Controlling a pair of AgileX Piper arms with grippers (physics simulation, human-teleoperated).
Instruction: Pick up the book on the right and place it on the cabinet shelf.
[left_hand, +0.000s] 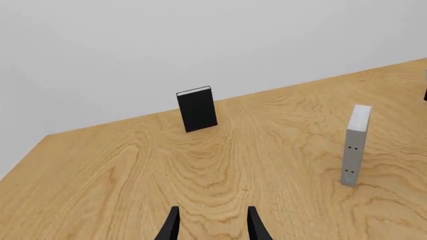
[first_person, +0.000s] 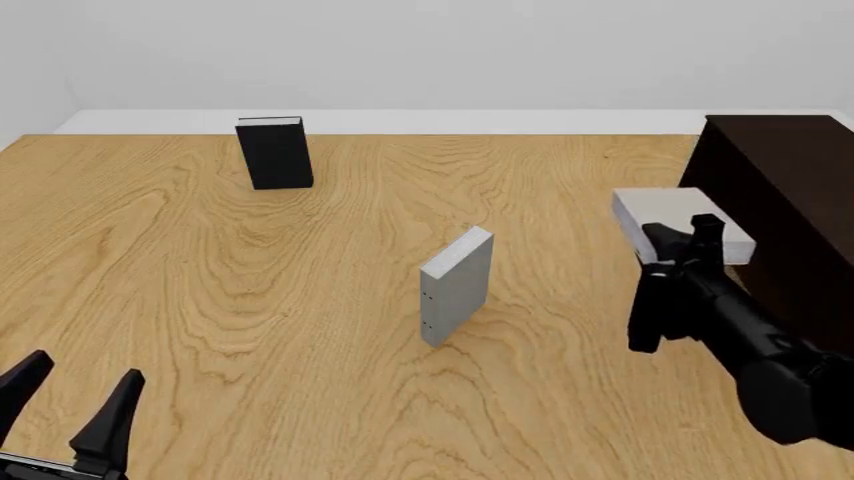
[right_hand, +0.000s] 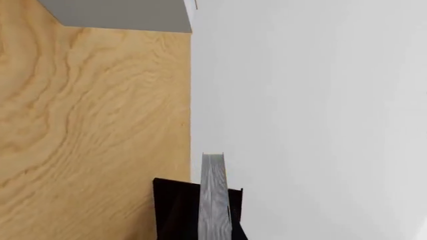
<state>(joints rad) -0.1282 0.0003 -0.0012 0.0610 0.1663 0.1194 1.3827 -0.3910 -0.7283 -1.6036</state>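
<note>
Book (first_person: 674, 222) lying flat in the air beside the dark cabinet (first_person: 787, 215), clamped in right gripper (first_person: 683, 240), well clear of the wooden table (first_person: 334, 300); left gripper (first_person: 74, 405) spread apart, low, near corner.

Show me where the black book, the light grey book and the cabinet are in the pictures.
black book (first_person: 275, 153): front view, middle of its dark cover.
light grey book (first_person: 663, 215): front view, its pale top face.
cabinet (first_person: 787, 190): front view, its dark side panel.
</note>
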